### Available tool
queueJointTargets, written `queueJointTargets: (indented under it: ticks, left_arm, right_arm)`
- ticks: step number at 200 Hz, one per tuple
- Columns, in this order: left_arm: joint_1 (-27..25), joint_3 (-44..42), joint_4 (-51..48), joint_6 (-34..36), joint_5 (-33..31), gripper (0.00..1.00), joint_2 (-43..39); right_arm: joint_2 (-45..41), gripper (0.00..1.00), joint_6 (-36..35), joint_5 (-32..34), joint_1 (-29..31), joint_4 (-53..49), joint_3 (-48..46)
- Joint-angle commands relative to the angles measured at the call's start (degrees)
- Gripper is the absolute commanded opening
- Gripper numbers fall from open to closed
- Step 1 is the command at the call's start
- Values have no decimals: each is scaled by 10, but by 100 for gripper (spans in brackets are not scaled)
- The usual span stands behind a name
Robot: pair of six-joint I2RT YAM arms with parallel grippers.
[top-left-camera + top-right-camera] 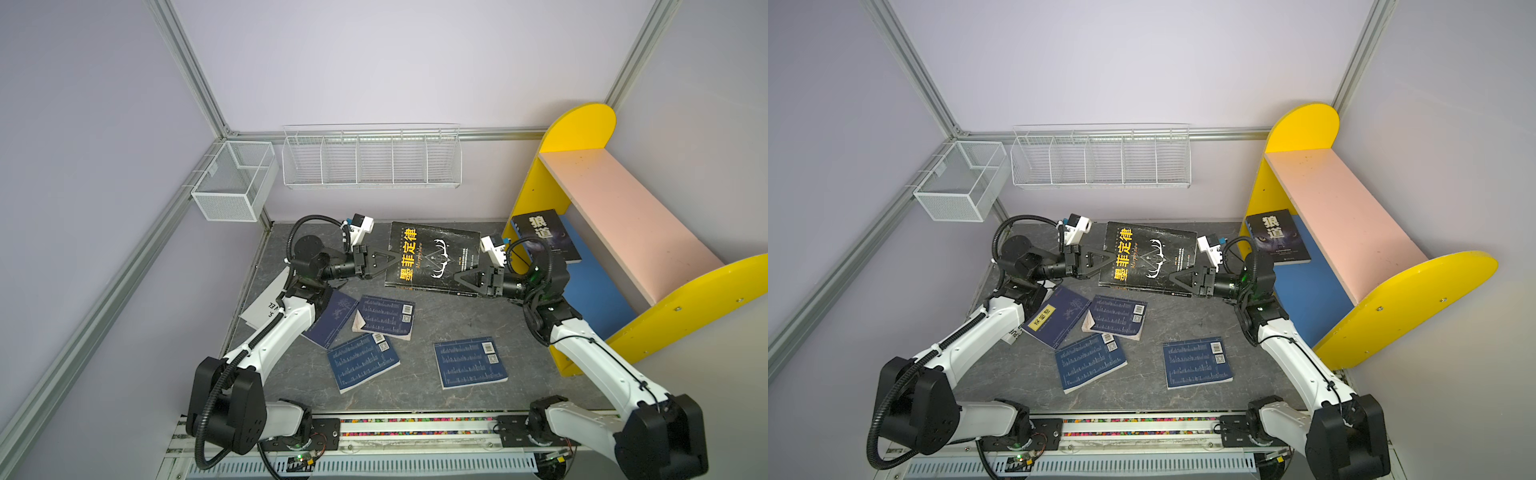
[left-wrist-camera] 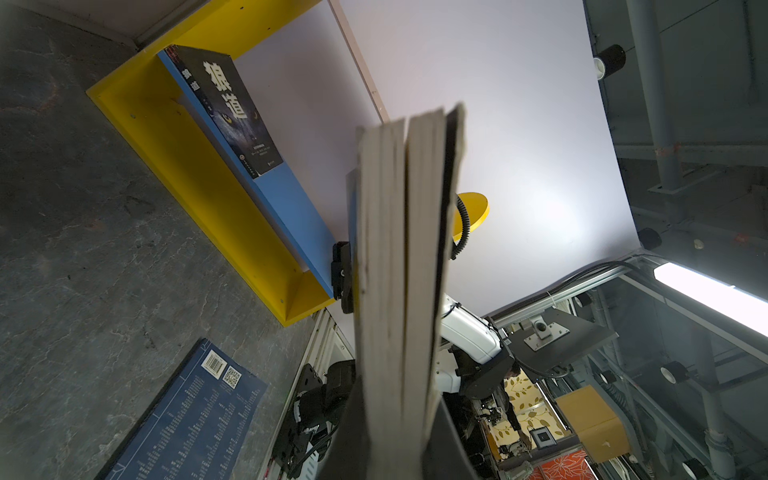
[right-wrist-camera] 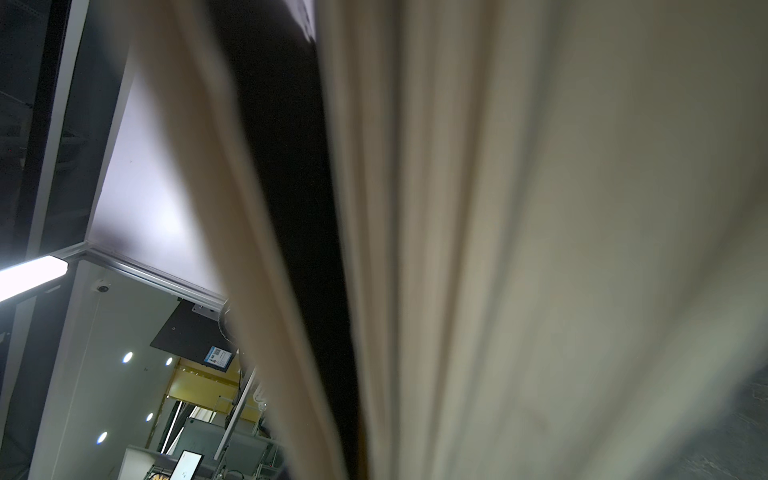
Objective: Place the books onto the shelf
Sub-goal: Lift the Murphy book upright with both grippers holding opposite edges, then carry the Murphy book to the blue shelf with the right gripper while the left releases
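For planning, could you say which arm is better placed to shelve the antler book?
Probably right: the right claw meets the antler book at its edge nearest the shelf; the left claw grips the far edge.

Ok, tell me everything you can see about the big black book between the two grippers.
The black book is a thick paperback: black cover, yellow Chinese title, white antler emblem, cream pages gaping slightly. It sits face up, roughly level, seemingly lifted off the grey table. The left gripper clamps one edge; the right gripper meets the opposite corner.
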Motion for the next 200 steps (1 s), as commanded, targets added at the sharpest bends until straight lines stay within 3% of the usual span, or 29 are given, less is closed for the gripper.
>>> queueJointTargets:
  ticks: [1, 38, 58, 73, 85, 105, 117, 131, 147, 158, 178, 200]
  left_arm:
    - [-2, 22, 56, -22, 28, 0, 2]
    - [-1, 37, 45, -16, 28, 0, 23]
    - [-2, 65, -27, 29, 13, 0, 39]
    - [-3, 95, -123, 84, -9, 0, 47]
    - [-6, 126, -225, 167, -35, 0, 49]
    - [-20, 190, -406, 289, -107, 0, 53]
    - [-28, 223, -473, 322, -149, 0, 62]
    - [-30, 246, -511, 335, -197, 14, 71]
    - [-30, 253, -543, 355, -264, 20, 69]
    - [-31, 257, -582, 377, -322, 30, 61]
    - [-31, 239, -616, 398, -401, 47, 28]
    - [-30, 206, -642, 412, -465, 59, -19]
  right_arm:
    - [4, 32, 24, 8, -1, 27, -16]
    - [-19, 28, -1, 17, -9, -37, -13]
    - [-32, 22, -41, 40, -11, -119, -5]
    - [-40, 17, -60, 63, -12, -160, -2]
    - [-41, 15, -66, 77, -12, -179, -2]
    - [-37, 11, -59, 96, -13, -176, -4]
    - [-31, 6, -48, 104, -14, -164, -6]
    - [-25, 6, -39, 113, -23, -154, -3]
    - [-23, 6, -39, 138, -49, -164, 4]
    - [-20, 6, -51, 165, -67, -183, 14]
    - [-5, 6, -53, 198, -97, -178, 26]
    - [12, 6, -54, 224, -125, -166, 38]
